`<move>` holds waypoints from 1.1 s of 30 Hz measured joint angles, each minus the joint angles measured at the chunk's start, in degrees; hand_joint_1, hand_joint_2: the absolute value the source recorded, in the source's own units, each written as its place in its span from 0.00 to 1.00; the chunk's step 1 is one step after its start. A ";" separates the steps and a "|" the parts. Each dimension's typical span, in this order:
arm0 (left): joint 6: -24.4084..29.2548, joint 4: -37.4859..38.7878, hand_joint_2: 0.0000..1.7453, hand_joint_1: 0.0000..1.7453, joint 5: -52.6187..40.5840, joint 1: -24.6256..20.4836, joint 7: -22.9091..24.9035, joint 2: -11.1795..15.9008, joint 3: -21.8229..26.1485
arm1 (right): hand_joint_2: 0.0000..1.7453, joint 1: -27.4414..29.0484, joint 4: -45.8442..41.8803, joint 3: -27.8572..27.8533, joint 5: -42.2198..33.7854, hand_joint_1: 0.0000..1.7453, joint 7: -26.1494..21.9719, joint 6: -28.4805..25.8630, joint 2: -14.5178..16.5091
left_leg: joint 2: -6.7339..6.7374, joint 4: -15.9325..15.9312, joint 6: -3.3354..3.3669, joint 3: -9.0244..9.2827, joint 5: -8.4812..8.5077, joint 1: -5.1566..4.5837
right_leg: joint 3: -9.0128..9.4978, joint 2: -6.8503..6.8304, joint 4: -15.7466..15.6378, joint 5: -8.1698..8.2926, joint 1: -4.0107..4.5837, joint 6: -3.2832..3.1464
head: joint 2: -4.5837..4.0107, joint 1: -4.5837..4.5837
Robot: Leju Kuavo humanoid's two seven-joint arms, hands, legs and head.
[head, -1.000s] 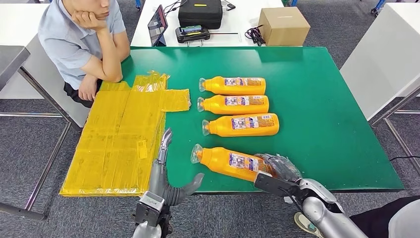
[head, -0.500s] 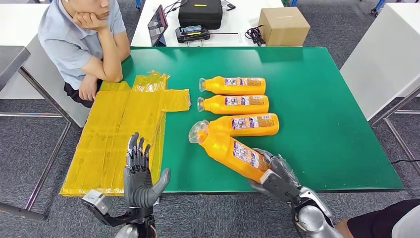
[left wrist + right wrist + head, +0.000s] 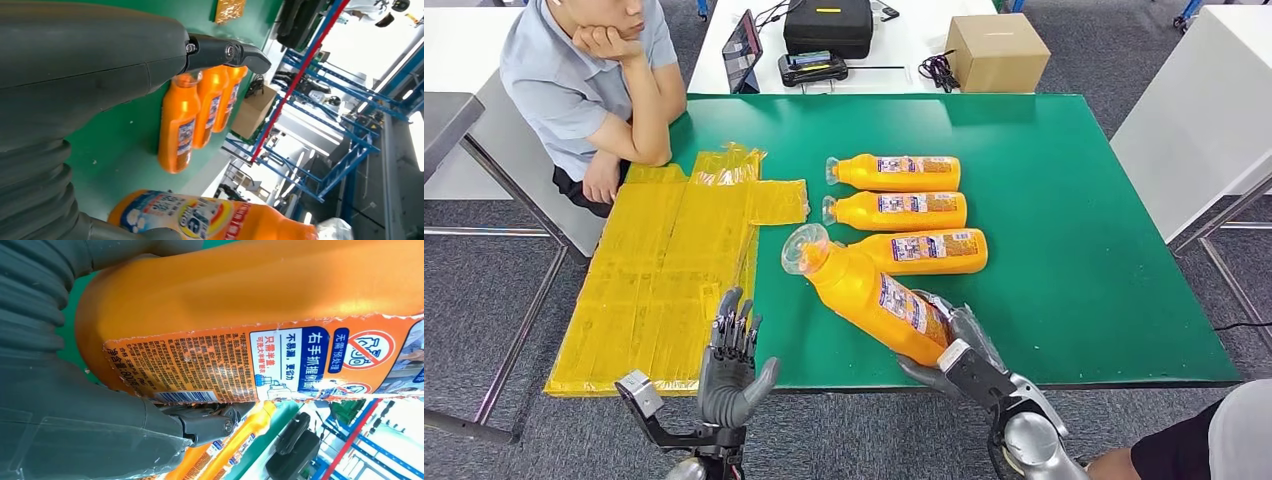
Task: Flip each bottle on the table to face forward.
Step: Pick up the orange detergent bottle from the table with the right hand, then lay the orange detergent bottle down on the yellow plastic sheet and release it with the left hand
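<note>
A: Where is the bottle being worked on?

B: The right hand [image 3: 954,350] grips the base of an orange bottle [image 3: 869,295], fingers wrapped round its lower end. The bottle is tilted, its base in the air near the front edge of the green table [image 3: 1064,250] and its clear-capped neck raised, pointing away and to the left. The neck end is held high, well clear of the nearest lying bottle [image 3: 919,251].

A: What does the right wrist view show of that grip?

B: The label's fine-print side with a barcode faces the camera, and a dark finger [image 3: 210,422] presses under the bottle's body [image 3: 260,305].

A: And the other bottles?

B: Three orange bottles lie on their sides in a column, caps to the left, labels up: the far one [image 3: 894,172], the middle one [image 3: 896,210] and the nearest one. They lie parallel and close together.

A: The left hand?

B: The left hand [image 3: 729,365] is held about level at the front edge of the table, fingers apart and holding nothing, palm turned toward the held bottle. It stands over the edge of a yellow plastic sheet [image 3: 654,290] spread on the table's left part.

A: Anything around?

B: A person [image 3: 589,80] sits at the far left corner, chin propped on a hand. Beyond, a white table carries a cardboard box [image 3: 997,52], a black bag [image 3: 829,25] and a tablet [image 3: 742,48].
</note>
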 joint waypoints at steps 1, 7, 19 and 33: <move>-0.51 0.29 1.00 0.00 0.19 -0.07 0.23 0.00 -0.01 | 1.00 -0.04 0.00 0.01 -0.17 0.99 -0.02 0.21 0.10 | 0.00 0.00 0.00 0.00 0.00 0.00 | 0.00 0.00 0.00 0.00 0.00 0.00 | 0.00 0.00; -8.70 2.75 1.00 0.00 -1.34 -1.54 0.30 0.04 -1.56 | 1.00 -1.61 0.56 1.00 -1.39 0.99 -0.30 4.16 0.40 | 0.01 0.00 0.01 -0.01 0.01 -0.01 | 0.00 0.01 0.00 0.01 -0.01 0.00 | 0.00 0.01; -13.52 6.55 1.00 0.00 -6.93 -6.01 -1.25 -0.49 -3.58 | 1.00 -10.25 9.46 6.86 -2.14 1.00 0.02 9.37 0.34 | 0.00 0.02 0.01 0.02 0.04 0.00 | 0.02 0.00 0.02 0.02 0.00 0.01 | 0.00 0.01; -13.52 7.65 1.00 0.00 -7.21 -6.65 -1.25 -0.50 -3.55 | 1.00 -11.80 12.10 8.34 -2.22 0.98 0.02 9.37 0.11 | 0.00 0.01 0.02 0.00 0.03 -0.01 | 0.00 0.00 0.01 0.02 0.00 0.00 | 0.00 0.01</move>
